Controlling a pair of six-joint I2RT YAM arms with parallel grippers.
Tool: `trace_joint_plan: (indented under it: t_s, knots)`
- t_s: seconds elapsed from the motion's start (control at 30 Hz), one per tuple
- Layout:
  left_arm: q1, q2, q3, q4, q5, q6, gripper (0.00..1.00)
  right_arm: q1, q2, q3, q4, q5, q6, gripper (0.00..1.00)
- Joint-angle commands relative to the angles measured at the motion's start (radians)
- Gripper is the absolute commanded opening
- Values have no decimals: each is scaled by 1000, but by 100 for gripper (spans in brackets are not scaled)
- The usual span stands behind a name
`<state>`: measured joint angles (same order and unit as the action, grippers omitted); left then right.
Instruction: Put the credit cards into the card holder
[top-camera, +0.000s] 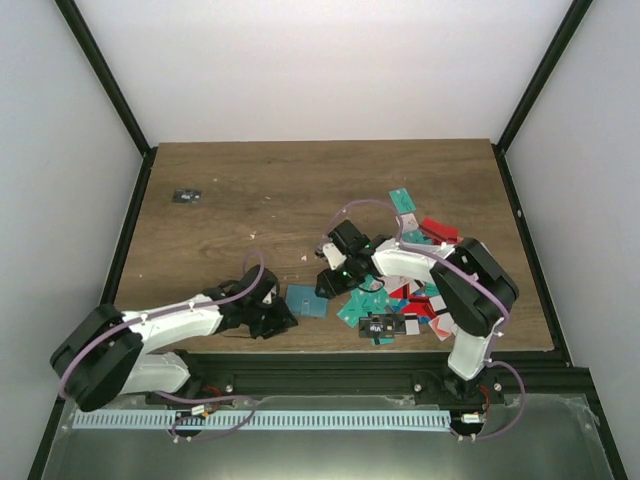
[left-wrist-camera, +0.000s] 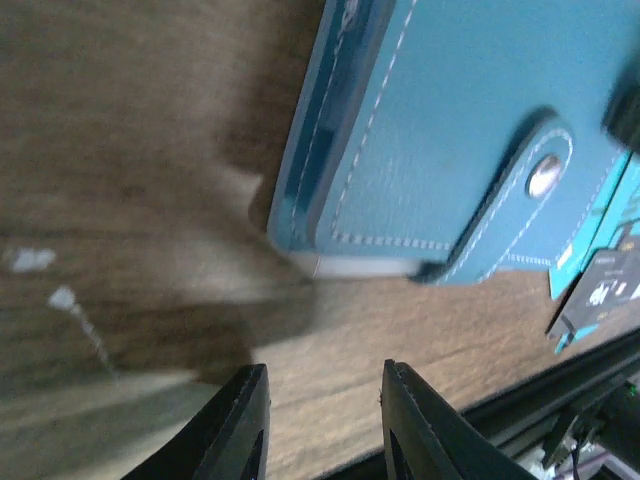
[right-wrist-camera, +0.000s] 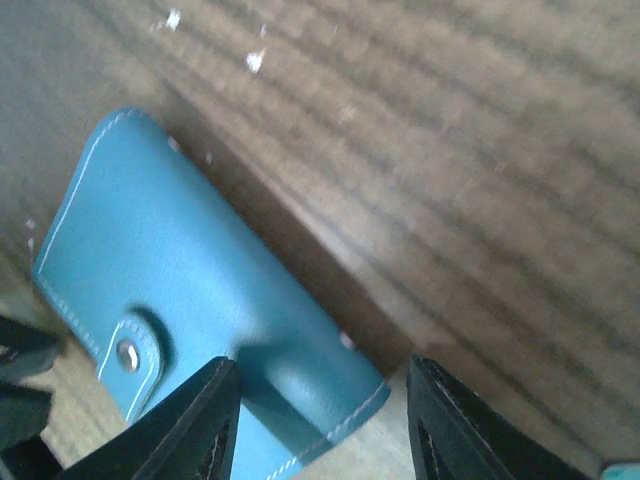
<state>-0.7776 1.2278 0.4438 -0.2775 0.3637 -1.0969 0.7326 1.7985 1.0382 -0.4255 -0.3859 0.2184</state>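
Observation:
The card holder (top-camera: 307, 300) is a teal-blue wallet lying closed on the wood, its strap snapped shut (left-wrist-camera: 450, 130) (right-wrist-camera: 180, 290). The credit cards (top-camera: 400, 300) lie in a loose pile to its right, mostly teal with some red, white and black; a few card edges (left-wrist-camera: 600, 270) show past the holder. My left gripper (top-camera: 275, 318) (left-wrist-camera: 322, 385) sits just left of the holder, jaws apart over bare wood with nothing between them. My right gripper (top-camera: 330, 280) (right-wrist-camera: 320, 375) hovers over the holder's right end, jaws apart, with one corner of the holder below the gap.
A tiny black object with white marks (top-camera: 186, 196) lies at the far left of the table. The table's near edge with its black rail (top-camera: 380, 360) runs just to the near side of both grippers. A red card (top-camera: 438, 230) and a teal card (top-camera: 402, 203) lie at the pile's far side.

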Motion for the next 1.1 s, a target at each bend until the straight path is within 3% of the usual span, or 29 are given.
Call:
trace_joint_plan:
  t_s: [0.0,0.33,0.6,0.8,1.07]
  knots:
    - [-2,76,57,73,-44,-4,33,10,-46,-96,-23,-53,38,48]
    - [9,161,244,-87,-123,91,34,34,-215,-298,21,-248,210,46]
    - [3,23,289,-279,-161,110,43,36,-362,-333,-16,-235,248,48]
    - [-16,-51,253,-299,-146,62,42,36,-365,-240,-57,-110,225,55]
    - [-35,-2,161,-205,-87,47,31,31,-133,40,-91,84,152,56]
